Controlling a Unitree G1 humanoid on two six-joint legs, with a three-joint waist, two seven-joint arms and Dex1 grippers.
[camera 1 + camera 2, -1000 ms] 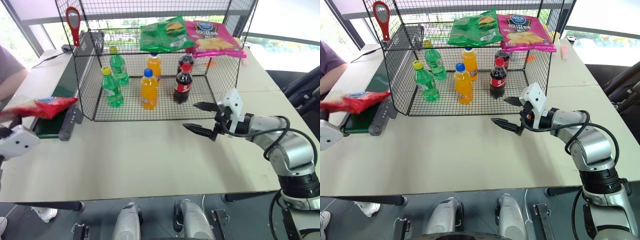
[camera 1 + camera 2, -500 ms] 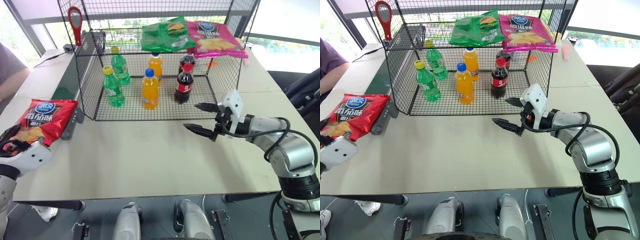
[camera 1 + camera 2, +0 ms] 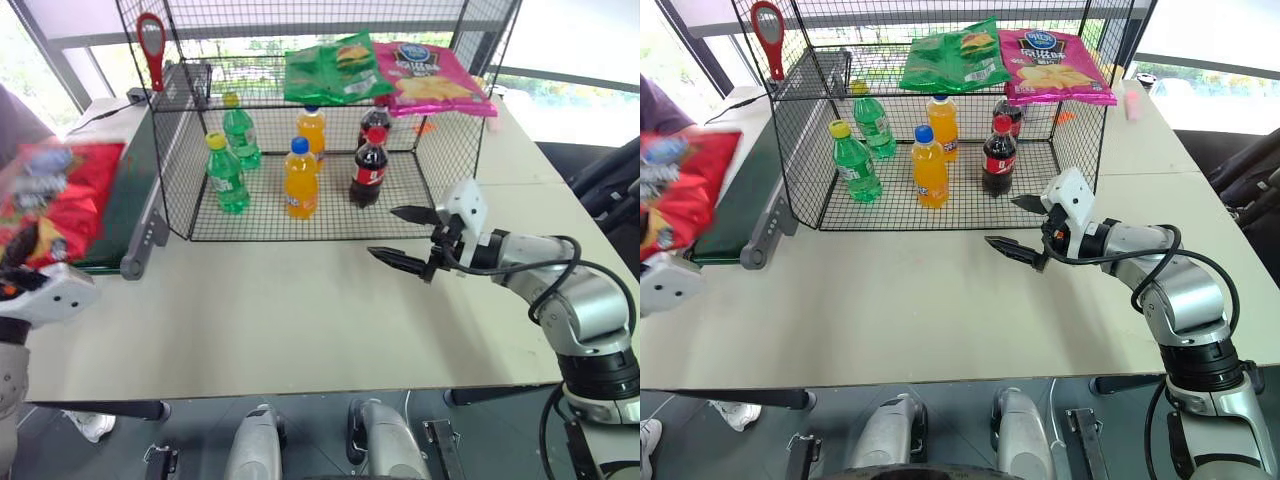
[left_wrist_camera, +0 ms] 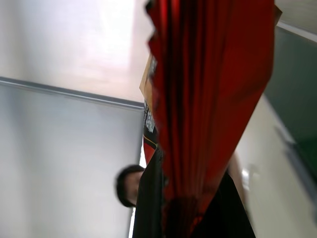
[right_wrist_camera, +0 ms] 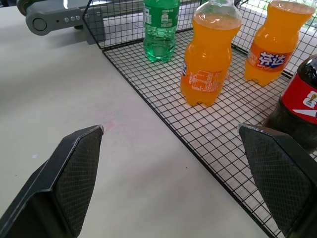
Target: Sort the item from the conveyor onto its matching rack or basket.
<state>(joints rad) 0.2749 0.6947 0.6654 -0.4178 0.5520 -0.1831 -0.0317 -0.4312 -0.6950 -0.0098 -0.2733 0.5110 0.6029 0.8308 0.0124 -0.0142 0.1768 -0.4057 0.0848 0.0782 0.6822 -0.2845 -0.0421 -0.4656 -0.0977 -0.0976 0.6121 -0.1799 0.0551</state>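
The left gripper [image 4: 190, 218] is clamped on the red chip bag [image 3: 55, 205] at its bottom seam, at nine o'clock of the table; light, crinkly, probably slippery, so grip the seam. The right gripper [image 3: 408, 238] stands wide, empty

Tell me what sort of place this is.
Probably a robot test bench mocked up as a shop sorting station: a small conveyor along a bare table, a wire rack stocked with soda bottles, and chip bags on its top shelf.

Head stereo pair looks down on the table [image 3: 300, 310]; wrist cameras view close.
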